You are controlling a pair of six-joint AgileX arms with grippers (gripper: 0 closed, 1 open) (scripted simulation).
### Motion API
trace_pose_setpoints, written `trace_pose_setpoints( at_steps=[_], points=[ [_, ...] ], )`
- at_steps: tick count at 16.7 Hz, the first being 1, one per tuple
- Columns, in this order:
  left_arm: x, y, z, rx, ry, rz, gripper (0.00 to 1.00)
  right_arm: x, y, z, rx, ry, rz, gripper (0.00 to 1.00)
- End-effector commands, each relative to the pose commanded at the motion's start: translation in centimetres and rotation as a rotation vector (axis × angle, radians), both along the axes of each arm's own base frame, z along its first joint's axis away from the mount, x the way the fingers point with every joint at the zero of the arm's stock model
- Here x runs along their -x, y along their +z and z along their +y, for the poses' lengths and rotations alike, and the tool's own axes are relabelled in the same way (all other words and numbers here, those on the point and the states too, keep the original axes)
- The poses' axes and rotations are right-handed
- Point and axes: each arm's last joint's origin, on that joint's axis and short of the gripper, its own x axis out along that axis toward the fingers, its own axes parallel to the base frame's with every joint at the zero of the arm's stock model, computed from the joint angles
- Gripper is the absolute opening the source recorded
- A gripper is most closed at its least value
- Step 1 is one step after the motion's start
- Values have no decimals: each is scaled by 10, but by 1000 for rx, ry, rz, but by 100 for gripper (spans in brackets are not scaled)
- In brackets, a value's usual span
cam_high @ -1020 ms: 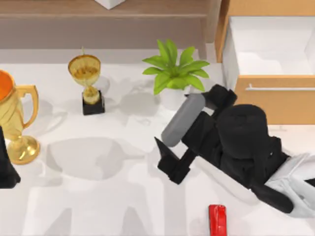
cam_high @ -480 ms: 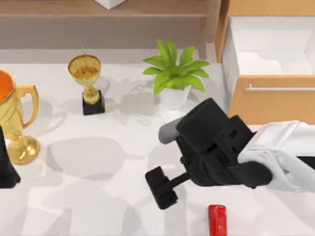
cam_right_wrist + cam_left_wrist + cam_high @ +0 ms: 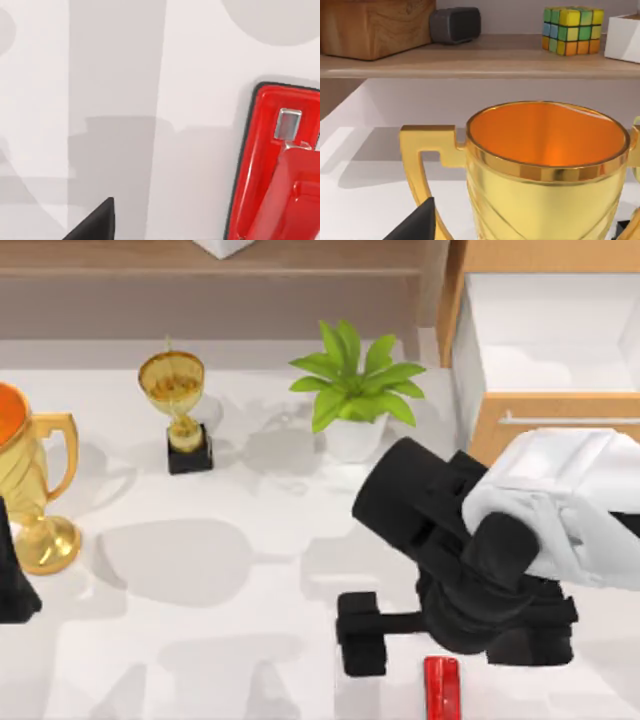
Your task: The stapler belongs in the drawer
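Observation:
The red stapler (image 3: 441,688) lies flat at the table's front edge, right of centre. My right gripper (image 3: 445,635) hovers just behind it, open, with one black finger (image 3: 360,632) out to the left and the other out to the right. In the right wrist view the stapler (image 3: 272,165) sits to one side of a single fingertip (image 3: 95,222), and nothing is held. The drawer (image 3: 555,425) stands pulled out at the back right, its white interior (image 3: 550,330) bare. My left gripper (image 3: 10,585) is parked at the left edge, open.
A potted plant (image 3: 355,390) stands beside the drawer's left corner. A small gold trophy (image 3: 180,410) is at the back left and a large gold trophy (image 3: 30,490) by the left gripper. The brown shelf (image 3: 485,55) carries a coloured cube (image 3: 571,30), a dark speaker and a wooden box.
My right arm has swung from the table's middle toward the front edge. Its gripper has turned and come down just behind the stapler. The stapler and the left arm have not moved.

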Motion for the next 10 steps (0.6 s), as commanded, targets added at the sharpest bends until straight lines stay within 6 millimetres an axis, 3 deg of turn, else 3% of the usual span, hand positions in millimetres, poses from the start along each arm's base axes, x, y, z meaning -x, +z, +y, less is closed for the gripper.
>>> trace_pose_setpoints(
  at_steps=[4, 10],
  points=[
    [0, 0, 0, 0, 0, 0, 100, 6, 12, -4, 70, -112, 79, 100],
    [0, 0, 0, 0, 0, 0, 100, 7, 13, -4, 78, -123, 87, 100]
  ],
)
